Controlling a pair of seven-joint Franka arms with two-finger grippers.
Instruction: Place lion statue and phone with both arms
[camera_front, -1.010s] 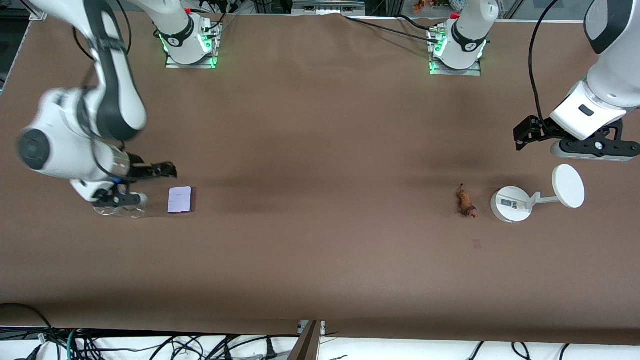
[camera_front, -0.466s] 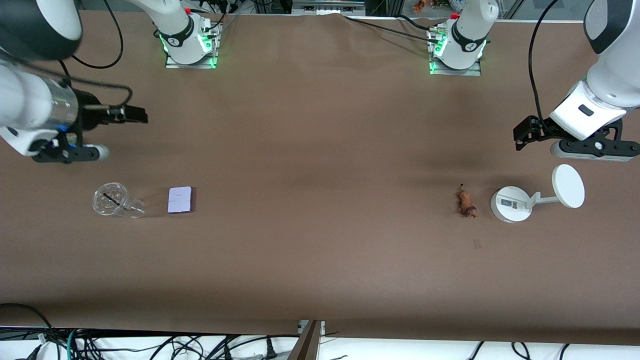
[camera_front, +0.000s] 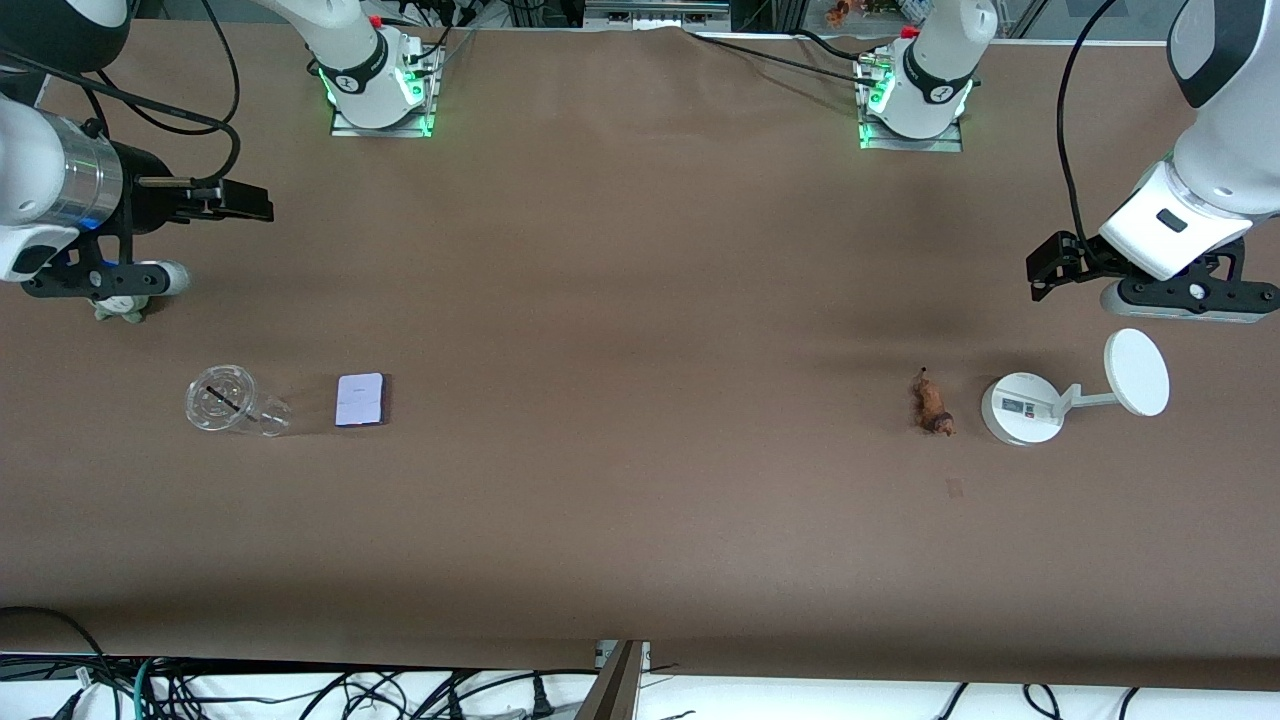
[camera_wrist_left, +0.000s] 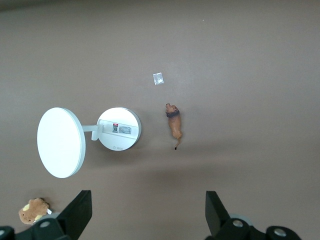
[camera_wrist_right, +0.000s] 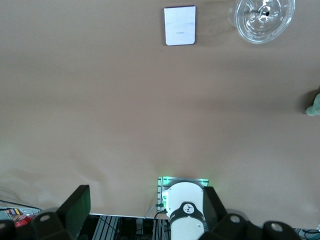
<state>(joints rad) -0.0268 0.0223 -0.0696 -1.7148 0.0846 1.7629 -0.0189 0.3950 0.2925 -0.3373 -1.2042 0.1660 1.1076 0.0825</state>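
The lion statue (camera_front: 932, 405) (camera_wrist_left: 174, 122), a tiny orange-brown figurine, lies on the brown table beside a white stand at the left arm's end. The phone (camera_front: 361, 400) (camera_wrist_right: 180, 25), pale lavender and flat, lies at the right arm's end beside a clear cup. My left gripper (camera_front: 1042, 268) (camera_wrist_left: 148, 205) hangs open and empty over bare table, apart from the lion. My right gripper (camera_front: 245, 202) (camera_wrist_right: 145, 202) is open and empty too, up over bare table well clear of the phone.
A white round-based stand (camera_front: 1022, 408) (camera_wrist_left: 119, 129) with a disc head (camera_front: 1136, 372) sits by the lion. A clear cup (camera_front: 220, 398) (camera_wrist_right: 261, 17) lies by the phone. A grey-green plush (camera_front: 120, 310) and a brown plush (camera_wrist_left: 34, 210) sit near the table's ends.
The right arm has lifted and swung away from the cup and phone toward the robots' bases, uncovering the cup. The left arm, lion and phone have not moved.
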